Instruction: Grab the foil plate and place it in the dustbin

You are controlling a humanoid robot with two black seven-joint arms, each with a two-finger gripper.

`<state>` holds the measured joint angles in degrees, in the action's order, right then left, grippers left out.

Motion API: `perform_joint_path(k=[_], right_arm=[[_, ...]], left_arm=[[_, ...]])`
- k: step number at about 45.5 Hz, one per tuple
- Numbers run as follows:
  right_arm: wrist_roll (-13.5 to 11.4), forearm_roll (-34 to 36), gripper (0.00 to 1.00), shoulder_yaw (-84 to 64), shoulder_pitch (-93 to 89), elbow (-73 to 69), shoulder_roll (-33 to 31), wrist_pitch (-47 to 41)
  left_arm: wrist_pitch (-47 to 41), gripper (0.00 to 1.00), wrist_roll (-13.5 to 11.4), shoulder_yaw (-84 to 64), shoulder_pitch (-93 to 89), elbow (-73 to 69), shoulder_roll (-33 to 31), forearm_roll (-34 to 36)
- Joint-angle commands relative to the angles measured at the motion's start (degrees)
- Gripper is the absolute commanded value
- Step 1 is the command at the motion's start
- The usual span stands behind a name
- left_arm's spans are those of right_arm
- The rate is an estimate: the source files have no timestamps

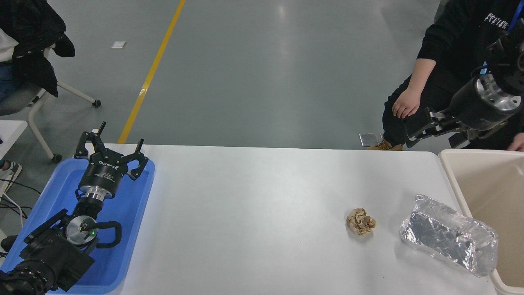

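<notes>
head view: light, easily crushed foil plate (448, 234) at table's (254, 213) near right corner beside dustbin (487, 192), best pinched by a crumpled fold; right gripper (415, 128) raised, fingers spread, empty; left gripper (109, 152) likewise spread, parked.

workshop hall: grey floor (262, 73), yellow line (151, 73)

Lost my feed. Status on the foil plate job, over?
Left gripper open, parked over blue tray. Right gripper high at far edge, empty. Foil plate on table beside dustbin. Paper ball nearby, not blocking.
</notes>
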<state>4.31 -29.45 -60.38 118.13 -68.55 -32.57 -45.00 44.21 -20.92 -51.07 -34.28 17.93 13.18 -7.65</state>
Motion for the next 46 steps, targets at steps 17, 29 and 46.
perform_joint_path(k=[17,29,46], right_arm=[[0.0,0.0,1.0,0.0,-0.45,0.44,-0.04,0.0],[0.0,-0.08,1.0,0.44,-1.15,0.52,0.05,0.0],[0.0,0.0,1.0,0.61,-2.38,0.52,-0.22,0.0]], left_arm=[[0.0,1.0,0.0,0.0,-0.08,0.0,0.0,0.0],[0.0,1.0,0.0,0.0,-0.08,0.0,0.0,0.0],[0.0,1.0,0.0,0.0,0.0,0.0,0.0,0.0]])
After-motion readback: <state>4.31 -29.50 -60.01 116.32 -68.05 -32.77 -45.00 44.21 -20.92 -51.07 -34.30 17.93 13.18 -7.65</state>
